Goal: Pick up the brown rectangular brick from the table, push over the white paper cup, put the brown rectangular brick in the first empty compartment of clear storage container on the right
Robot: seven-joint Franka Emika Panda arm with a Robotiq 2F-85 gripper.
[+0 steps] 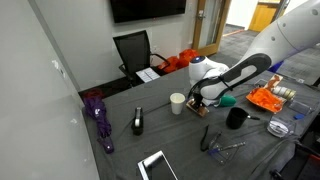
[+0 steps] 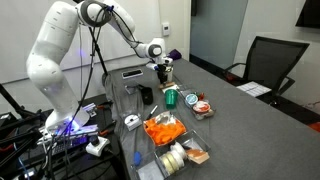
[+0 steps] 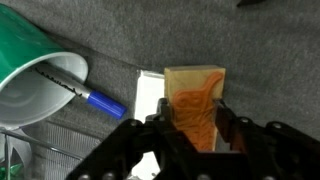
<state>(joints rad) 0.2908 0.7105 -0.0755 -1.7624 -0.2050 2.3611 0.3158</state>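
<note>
End effector (image 3: 197, 120) is clamped on the brown rectangular brick (image 3: 195, 85), held just beside the white paper cup (image 1: 177, 103). Risk: shoving w/ the brick may twist it in the grip, or the cup rolls off. Bare desk (image 1: 180, 145) lies past the cup; green cup (image 3: 20, 40) & pen (image 3: 100, 102) crowd the other side.

We see a brick (image 3: 195, 100) of tan brown, marked with an orange, flame-like design, and black fingers (image 3: 228, 128). We make out a pale cream card (image 3: 150, 95) and a speckled grey worktop (image 3: 260, 50). The beaker (image 3: 25, 45) is green outside and white within, and the pen (image 3: 98, 101) has a blue cap on a thin pale barrel. In an exterior view we note a plain white paper cup (image 1: 177, 103), a black mug (image 1: 236, 117), a purple umbrella (image 1: 98, 118) and a bright orange packet (image 1: 266, 98). The arm (image 2: 55, 55) is white.
</note>
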